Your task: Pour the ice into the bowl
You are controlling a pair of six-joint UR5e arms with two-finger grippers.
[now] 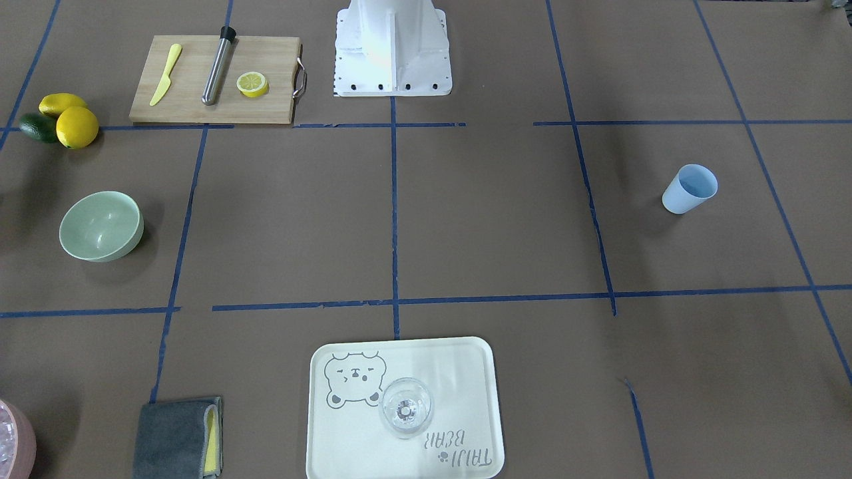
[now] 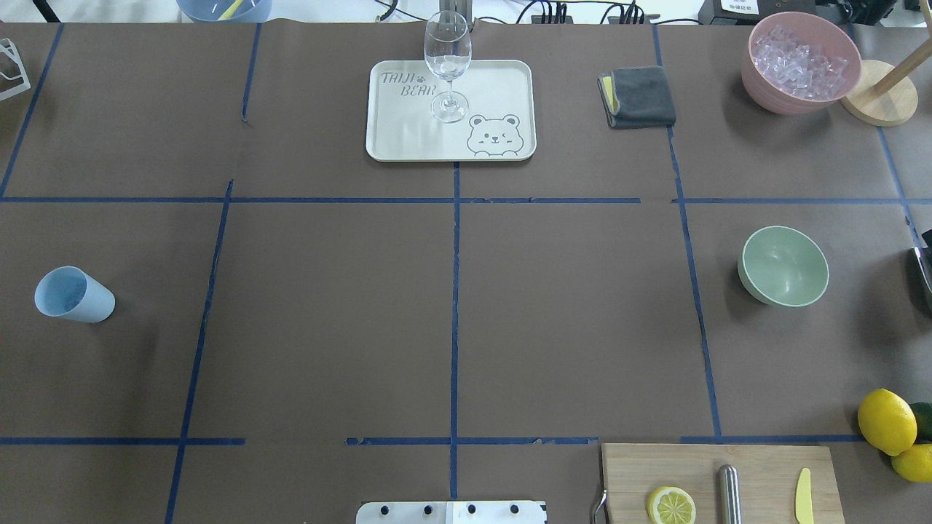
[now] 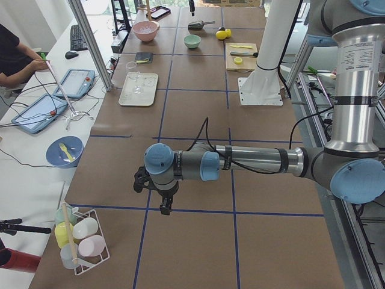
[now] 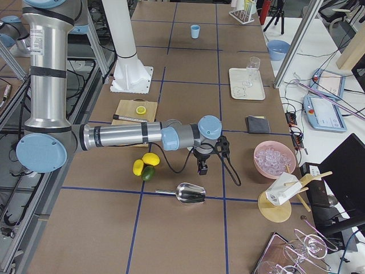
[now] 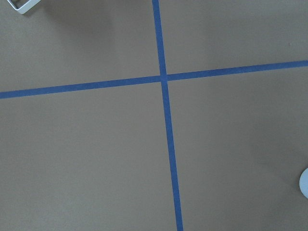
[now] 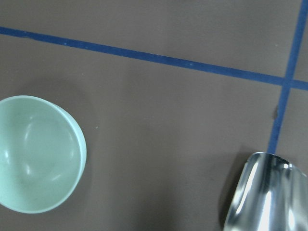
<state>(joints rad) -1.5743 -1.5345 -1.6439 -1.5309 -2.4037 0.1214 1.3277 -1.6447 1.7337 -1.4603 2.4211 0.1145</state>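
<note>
Right tool (image 4: 202,168) hangs over the desk (image 2: 451,306) pointing straight down. It shows only in a side view, so I cannot tell how far its fingers are spread; nothing appears to be in it. Its camera sees the mint bowl (image 6: 36,154) and the metal scoop (image 6: 264,192) lying apart, which suggests it sits between them to choose the scoop first. The bowl is upright and empty on the robot's right. The only ice (image 2: 801,58) in view is heaped in the pink container (image 2: 772,98) at the far edge. Right forearm runs level and low, wrist bent down. Left tool (image 3: 163,206) likewise points down over a tape cross near the blue cup (image 2: 73,295); its spread also cannot be told.
</note>
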